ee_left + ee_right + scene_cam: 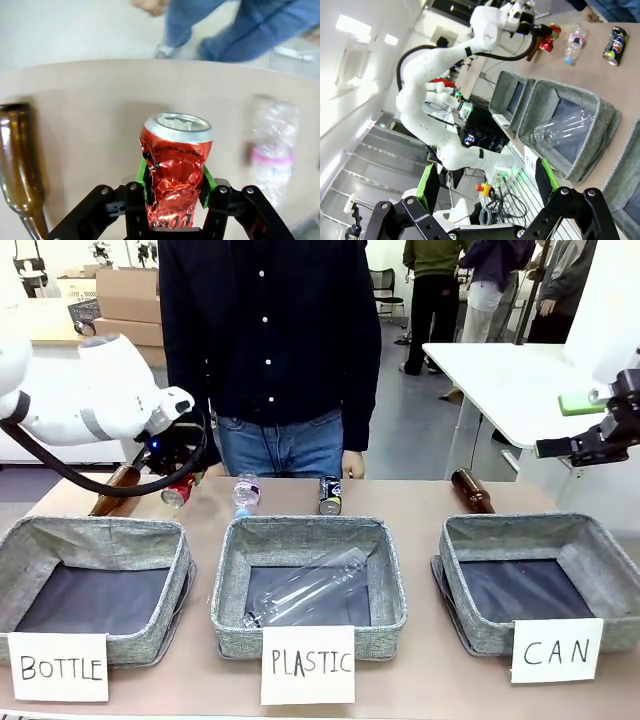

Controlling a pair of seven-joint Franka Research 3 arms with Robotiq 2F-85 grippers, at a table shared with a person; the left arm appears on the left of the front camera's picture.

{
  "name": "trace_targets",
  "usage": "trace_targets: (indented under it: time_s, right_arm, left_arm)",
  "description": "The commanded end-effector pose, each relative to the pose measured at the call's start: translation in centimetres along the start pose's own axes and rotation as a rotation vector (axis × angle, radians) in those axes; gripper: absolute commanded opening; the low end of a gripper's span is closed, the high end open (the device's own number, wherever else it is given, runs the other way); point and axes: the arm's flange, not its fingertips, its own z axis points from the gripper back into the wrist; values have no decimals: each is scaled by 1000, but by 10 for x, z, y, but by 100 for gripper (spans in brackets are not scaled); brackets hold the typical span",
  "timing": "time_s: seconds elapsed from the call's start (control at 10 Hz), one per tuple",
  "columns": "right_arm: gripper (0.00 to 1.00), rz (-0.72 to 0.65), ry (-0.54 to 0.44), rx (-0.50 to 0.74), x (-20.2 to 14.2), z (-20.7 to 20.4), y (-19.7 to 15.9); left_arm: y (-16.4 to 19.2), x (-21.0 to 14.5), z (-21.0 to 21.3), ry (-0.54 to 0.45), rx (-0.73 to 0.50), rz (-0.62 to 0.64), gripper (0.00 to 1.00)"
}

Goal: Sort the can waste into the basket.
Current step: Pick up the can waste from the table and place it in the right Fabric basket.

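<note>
Clamping the red can [175, 170]: left fingers [136, 202] are clenched on its dented body from both sides, green pads pressed into the crumpled metal, can top pointing away from the camera. The left wrist view gives that contact cleanly. In the front view a black cable loops past the grip, but the location reads well: the red can is tilted at the far-left part of the surface [420, 680], just in front of the person [270, 340]. Can't tell from either view whether the can touches the surface.

Neighbours in the wrist view: brown bottle [17, 160] lying on one side, small plastic bottle [272, 150] on the other, blurred.

Front view adds the layout. Black can [330, 495] lies on its side at far centre, behind the PLASTIC basket [230, 580], which holds a clear bottle [310, 590]. BOTTLE basket [175, 580] is on the left, CAN basket [460, 590] on the right, with a second brown bottle [472, 490] lying just behind it. Both cans are well apart from the CAN basket.

Right fingers [427, 185] are released, spread wide. In the front view they hang above the right end, beyond the CAN basket. The right wrist view, rolled, looks across at the left arm [470, 45] holding the red can.
</note>
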Motion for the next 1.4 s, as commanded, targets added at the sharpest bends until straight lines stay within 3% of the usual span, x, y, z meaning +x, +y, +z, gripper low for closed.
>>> trace_targets:
  time_s: [0.0, 0.2, 0.5, 0.7, 0.8, 1.1, 1.2, 1.3]
  right_arm:
    - [100, 28, -13, 17, 4, -2, -1]
    - [100, 28, -13, 17, 4, -2, -1]
    - [100, 28, -13, 17, 4, -2, -1]
    - [100, 28, -13, 17, 4, -2, -1]
    - [100, 28, -13, 17, 4, -2, -1]
    - [100, 28, -13, 17, 4, -2, -1]
    - [100, 28, -13, 17, 4, -2, -1]
    - [100, -1, 2, 0, 1, 0, -1]
  left_arm:
    - [9, -51, 88, -43, -254, -185, 0]
    - [-11, -133, 181, -98, -513, -578, 0]
    - [-51, -228, 201, -67, -706, -1065, 0]
    - [-62, -235, 185, -39, -719, -1164, 0]
    - [-73, -234, 210, -102, -637, -906, 0]
    - [-73, -234, 210, -102, -637, -906, 0]
    - [-66, -241, 206, -86, -655, -962, 41]
    - [-121, -226, 202, -255, -776, -1257, 41]
